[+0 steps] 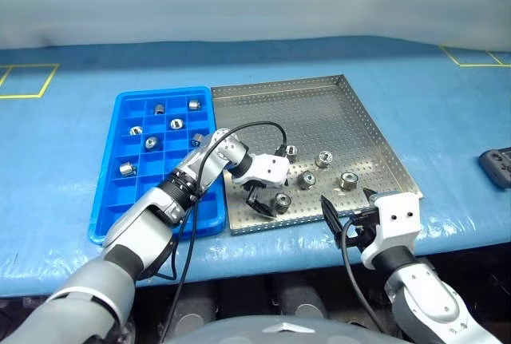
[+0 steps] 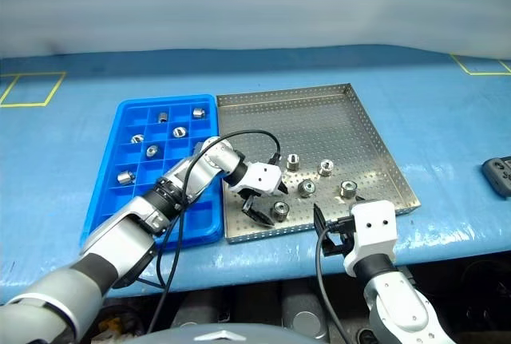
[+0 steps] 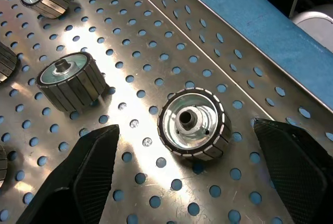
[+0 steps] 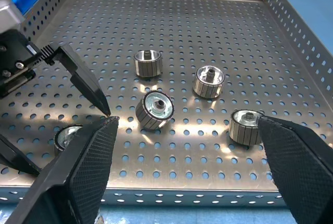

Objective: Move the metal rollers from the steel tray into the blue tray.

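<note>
Left gripper point(image 1: 263, 203), jaws wide open, straddles the nearest roller point(image 3: 194, 123) near the steel tray point(image 1: 319, 112) front rim; lower squarely, then pinch its ribbed sides, before carrying to blue tray point(image 1: 112, 192); right gripper point(image 1: 350, 218) idle, open.

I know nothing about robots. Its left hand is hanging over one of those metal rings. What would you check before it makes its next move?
1. Left gripper fingers open: ok, spread wide.
2. Target roller sits between the fingers: ok, centred in the left wrist view.
3. Fingers touching the roller: not yet, gaps on both sides.
4. Nearest other roller out of the way: ok, it lies apart.
5. Blue tray has free compartments: ok, many empty.
6. Right gripper out of the way: ok, open at the steel tray's near edge.
</note>
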Tool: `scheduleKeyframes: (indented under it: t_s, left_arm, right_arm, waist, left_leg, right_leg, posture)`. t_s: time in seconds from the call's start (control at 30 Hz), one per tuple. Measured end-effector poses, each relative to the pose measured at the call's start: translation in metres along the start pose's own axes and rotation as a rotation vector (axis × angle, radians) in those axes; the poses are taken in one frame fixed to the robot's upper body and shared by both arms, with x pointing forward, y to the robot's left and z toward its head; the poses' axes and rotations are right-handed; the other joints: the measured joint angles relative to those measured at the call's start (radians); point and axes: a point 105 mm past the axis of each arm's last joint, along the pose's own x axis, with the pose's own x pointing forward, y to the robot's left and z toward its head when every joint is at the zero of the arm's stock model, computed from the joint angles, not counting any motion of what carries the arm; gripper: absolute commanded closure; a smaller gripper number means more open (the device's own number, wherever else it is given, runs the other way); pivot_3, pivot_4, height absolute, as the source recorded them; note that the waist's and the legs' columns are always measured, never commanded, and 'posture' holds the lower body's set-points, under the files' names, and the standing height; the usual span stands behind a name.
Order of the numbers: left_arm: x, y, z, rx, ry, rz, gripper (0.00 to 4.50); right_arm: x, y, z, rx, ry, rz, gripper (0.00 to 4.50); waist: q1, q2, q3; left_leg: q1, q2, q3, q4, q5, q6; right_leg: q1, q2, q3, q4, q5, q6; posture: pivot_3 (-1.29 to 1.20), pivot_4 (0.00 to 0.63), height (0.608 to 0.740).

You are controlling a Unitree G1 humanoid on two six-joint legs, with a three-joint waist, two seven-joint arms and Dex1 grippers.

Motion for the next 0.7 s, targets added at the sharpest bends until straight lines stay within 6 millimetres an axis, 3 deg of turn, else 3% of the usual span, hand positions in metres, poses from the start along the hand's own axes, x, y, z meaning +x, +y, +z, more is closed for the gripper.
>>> scheduleKeyframes:
  t_s: [0.07,0.3,0.6,0.7]
  left_arm:
    - [0.002,-0.003,-0.004,-0.007,0.004,0.0,0.56]
    - [0.007,-0.009,-0.005,-0.02,-0.024,-0.008,2.89]
    - [0.008,-0.01,-0.004,-0.073,-0.059,0.038,2.95]
    - [0.0,-0.002,-0.001,-0.113,-0.099,0.115,2.95]
  right_arm:
    - [0.0,0.001,0.0,0.003,0.001,0.003,0.0]
    - [0.004,0.002,0.004,-0.003,-0.011,0.013,0.0]
    - [0.011,0.008,0.008,-0.003,-0.005,0.053,0.0]
    - [0.013,0.01,0.01,-0.007,-0.005,0.069,0.0]
  waist:
    - [0.0,0.0,0.0]
    - [0.004,0.0,-0.001]
    - [0.013,0.0,-0.001]
    - [0.017,0.0,-0.001]
  left_leg:
    - [0.0,0.0,0.0,0.0,0.0,0.0]
    - [0.001,0.0,0.0,0.002,0.0,0.0]
    - [0.0,0.0,0.0,0.001,0.0,0.0]
    - [0.0,0.0,0.0,0.001,0.0,0.001]
  right_leg:
    - [0.0,0.0,0.0,0.0,0.0,0.0]
    - [0.001,-0.001,0.0,0.0,0.001,0.001]
    - [0.001,0.0,0.001,0.0,0.001,0.002]
    - [0.001,0.0,0.001,0.0,0.001,0.002]
  posture:
    - [-0.2,0.15,0.74]
    - [-0.17,0.15,0.74]
    - [-0.11,0.15,0.74]
    - [-0.09,0.15,0.74]
